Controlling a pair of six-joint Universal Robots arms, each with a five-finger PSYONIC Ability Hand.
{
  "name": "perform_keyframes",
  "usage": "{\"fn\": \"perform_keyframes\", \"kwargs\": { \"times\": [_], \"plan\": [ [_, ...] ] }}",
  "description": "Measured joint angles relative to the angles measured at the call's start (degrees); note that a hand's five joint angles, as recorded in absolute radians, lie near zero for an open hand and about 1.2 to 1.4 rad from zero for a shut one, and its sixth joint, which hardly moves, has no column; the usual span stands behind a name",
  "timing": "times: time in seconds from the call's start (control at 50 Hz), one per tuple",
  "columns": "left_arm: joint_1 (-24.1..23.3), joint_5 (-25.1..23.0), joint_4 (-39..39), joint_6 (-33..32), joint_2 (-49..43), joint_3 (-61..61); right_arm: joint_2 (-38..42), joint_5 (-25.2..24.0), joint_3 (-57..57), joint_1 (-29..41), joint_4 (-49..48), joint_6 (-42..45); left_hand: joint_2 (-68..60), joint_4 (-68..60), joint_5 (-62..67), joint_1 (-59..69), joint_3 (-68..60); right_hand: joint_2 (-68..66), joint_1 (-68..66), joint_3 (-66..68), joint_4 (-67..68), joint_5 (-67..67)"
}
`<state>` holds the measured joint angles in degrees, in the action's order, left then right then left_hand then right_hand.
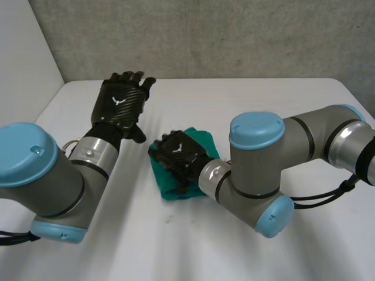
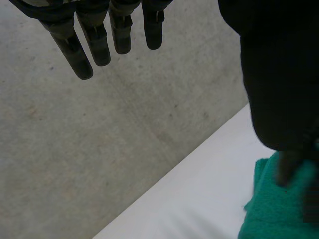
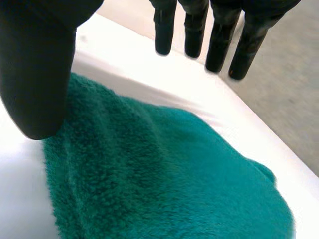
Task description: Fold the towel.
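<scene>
White table (image 1: 246, 99) | green towel (image 1: 202, 140) under right hand (image 1: 179, 153), fingers straight | left hand (image 1: 120, 99) likewise, apart

White table (image 1: 246, 105); green towel (image 1: 202, 143) atop

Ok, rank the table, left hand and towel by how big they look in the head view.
1. table: by far the largest.
2-3. left hand and towel: they look much alike, and the right hand covers part of the towel, so I won't rank them.
</scene>
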<state>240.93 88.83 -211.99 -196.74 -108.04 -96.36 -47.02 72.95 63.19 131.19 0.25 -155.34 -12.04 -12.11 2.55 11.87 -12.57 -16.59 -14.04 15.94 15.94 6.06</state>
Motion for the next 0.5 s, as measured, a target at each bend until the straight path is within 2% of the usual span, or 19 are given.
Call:
{"fn": "perform_keyframes", "kwargs": {
  "times": [0.1,0.16,0.24,0.28,0.38,0.4,0.46,0.5],
  "plan": [
    [-2.7,0.0,0.6,2.4,-4.0,4.6,-4.3,5.6,0.8,-4.4,-0.5,-8.7,-0.1,-0.1,0.0,0.1,0.0,4.0,2.6,-3.9,-2.9,-2.7],
    [-4.3,-0.1,2.4,4.7,-7.3,8.1,-6.6,7.1,1.9,-8.0,-0.4,-12.8,-0.1,-0.1,0.2,0.1,-0.1,4.0,2.6,-3.9,-2.9,-2.7],
    [-5.7,0.1,6.7,8.0,-11.3,12.2,-7.7,7.1,2.6,-11.0,0.6,-15.3,-0.5,-0.3,0.2,0.3,-0.3,4.0,2.6,-3.9,-2.9,-2.7],
    [-6.3,0.5,11.4,10.7,-14.5,15.3,-7.4,6.3,2.5,-12.4,2.1,-16.1,-1.5,-1.4,0.3,1.6,-0.9,4.0,2.6,-3.9,-2.9,-2.7],
    [-6.7,4.7,21.8,14.9,-19.9,19.6,-1.0,4.6,-1.2,-13.3,6.5,-16.0,-2.1,-2.3,2.0,2.3,-1.6,4.0,2.6,-3.9,-2.9,-2.7],
    [-6.7,4.7,21.8,14.9,-19.9,19.6,-1.0,4.6,-1.2,-13.3,6.5,-16.0,-2.1,-2.3,2.0,2.3,-1.6,4.0,2.6,-3.9,-2.9,-2.7],
    [-6.5,9.5,26.4,15.6,-21.9,20.2,4.6,4.2,-5.2,-13.2,10.5,-14.8,-2.1,-2.3,2.0,2.3,-1.6,4.0,2.6,-3.9,-2.9,-2.7],
    [-6.5,10.1,26.8,15.6,-22.0,20.1,5.2,4.1,-5.8,-13.1,11.2,-14.4,-2.1,-2.3,2.0,2.3,-1.6,4.0,2.6,-3.9,-2.9,-2.7]
  ]
}}
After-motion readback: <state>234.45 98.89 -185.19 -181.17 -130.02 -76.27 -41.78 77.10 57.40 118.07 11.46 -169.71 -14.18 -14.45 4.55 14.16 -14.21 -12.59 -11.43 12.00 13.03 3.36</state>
